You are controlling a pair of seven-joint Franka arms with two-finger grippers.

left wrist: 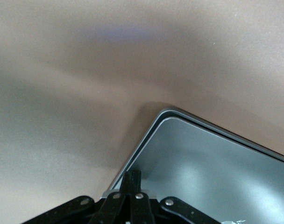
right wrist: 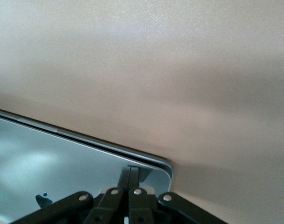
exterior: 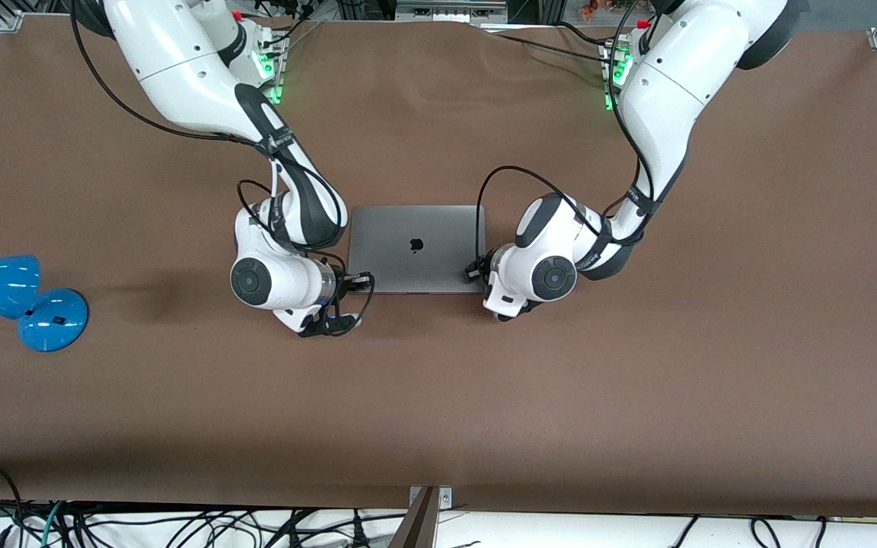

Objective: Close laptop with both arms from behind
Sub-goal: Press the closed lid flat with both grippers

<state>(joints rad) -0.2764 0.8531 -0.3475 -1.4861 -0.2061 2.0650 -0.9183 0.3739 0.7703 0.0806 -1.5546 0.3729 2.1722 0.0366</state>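
The silver-grey laptop (exterior: 416,247) lies at the table's middle with its lid down flat, the dark apple logo facing up. A thin dark seam shows between lid and base in the left wrist view (left wrist: 216,172) and the right wrist view (right wrist: 48,168). My right gripper (exterior: 358,283) is shut, its fingertips resting on the lid's corner nearest the front camera at the right arm's end (right wrist: 134,170). My left gripper (exterior: 479,271) is shut, its fingertips on the lid's corner nearest the front camera at the left arm's end (left wrist: 132,175). Neither holds anything.
A blue desk lamp (exterior: 20,301) lies on the brown table (exterior: 484,396) at the right arm's end, well away from the laptop. Cables hang along the table edge nearest the front camera.
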